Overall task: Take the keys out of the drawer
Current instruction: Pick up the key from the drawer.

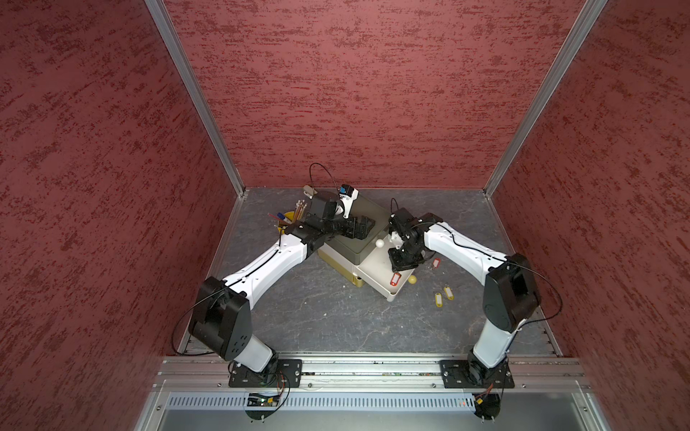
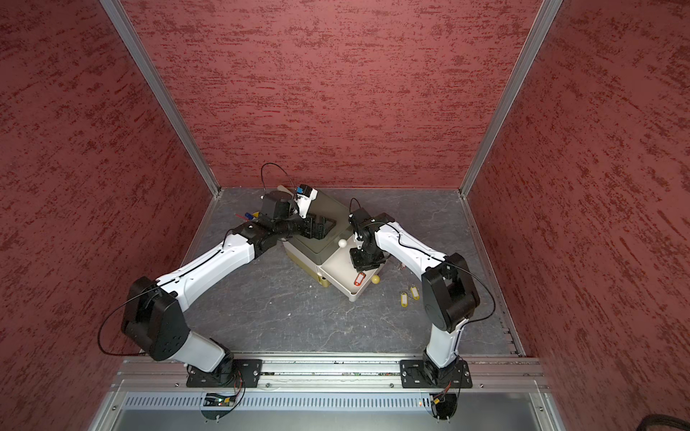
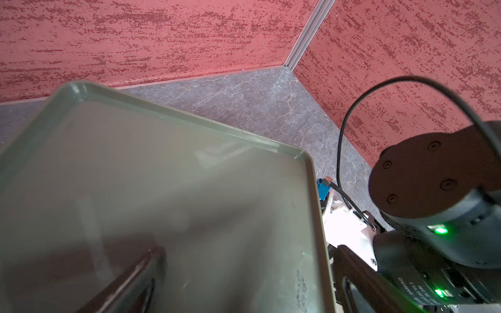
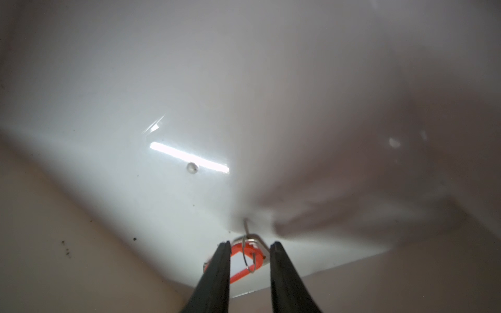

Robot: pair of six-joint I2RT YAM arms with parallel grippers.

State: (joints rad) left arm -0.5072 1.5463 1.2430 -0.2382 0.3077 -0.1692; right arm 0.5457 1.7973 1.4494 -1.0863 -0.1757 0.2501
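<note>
Grey marbled tabletop (image 1: 317, 317). Right gripper (image 4: 250, 245) nose-down in white plastic drawer (image 1: 373, 270), jaws apart around red-tagged metal key (image 4: 240, 248). Left gripper (image 1: 364, 227) level, gaping.

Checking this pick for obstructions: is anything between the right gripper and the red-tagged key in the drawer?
Nothing visible. In the right wrist view the right gripper straddles the red-tagged key with its jaws apart. The key lies on the floor of the drawer near a corner, and the walls stand beside it, not between.

Left arm (image 1: 269, 261) reaches to mid-frame, jaws spread wide. Right arm (image 1: 459, 242) bends in from the right, wrist turned down, jaws narrowly apart.
</note>
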